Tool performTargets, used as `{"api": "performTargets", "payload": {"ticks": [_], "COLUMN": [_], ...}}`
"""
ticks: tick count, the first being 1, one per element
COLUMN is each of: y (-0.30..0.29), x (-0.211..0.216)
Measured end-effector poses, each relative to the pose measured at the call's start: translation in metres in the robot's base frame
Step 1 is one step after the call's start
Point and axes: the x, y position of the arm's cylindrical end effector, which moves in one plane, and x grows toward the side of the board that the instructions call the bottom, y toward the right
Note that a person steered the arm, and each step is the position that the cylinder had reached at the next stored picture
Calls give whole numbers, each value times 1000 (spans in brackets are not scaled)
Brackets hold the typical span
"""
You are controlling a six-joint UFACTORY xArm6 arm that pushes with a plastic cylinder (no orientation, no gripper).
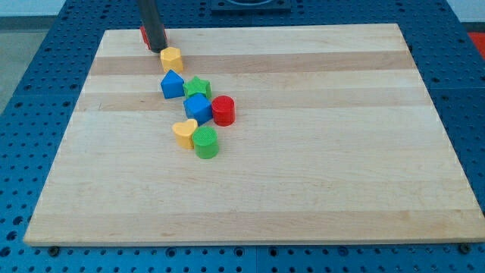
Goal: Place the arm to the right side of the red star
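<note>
Nearest the view's bottom, a green cylinder (205, 142) is seen touching a yellow heart-shaped block (184, 132). Above these, a blue cube (197, 107) is flanked on the view's right by a red cylinder (223, 111); a green star (198, 86) and a blue block with a peaked top (172, 83) follow, then a yellow block (172, 58). At the board's (318, 167) top-left edge, the red star (144, 35) is largely hidden behind the rod — my tip (157, 49) is set just in front of it. No fingers are fitted, so none can be reported.

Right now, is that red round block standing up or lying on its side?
Standing up. The red cylinder shows its flat round top facing upward, its ribbed wall running down to the board, beside the blue cube.
</note>
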Motion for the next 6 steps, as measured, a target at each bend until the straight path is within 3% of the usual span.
{"api": "performTargets", "payload": {"ticks": [2,6], "y": [37,15], "x": [-6,-41]}}
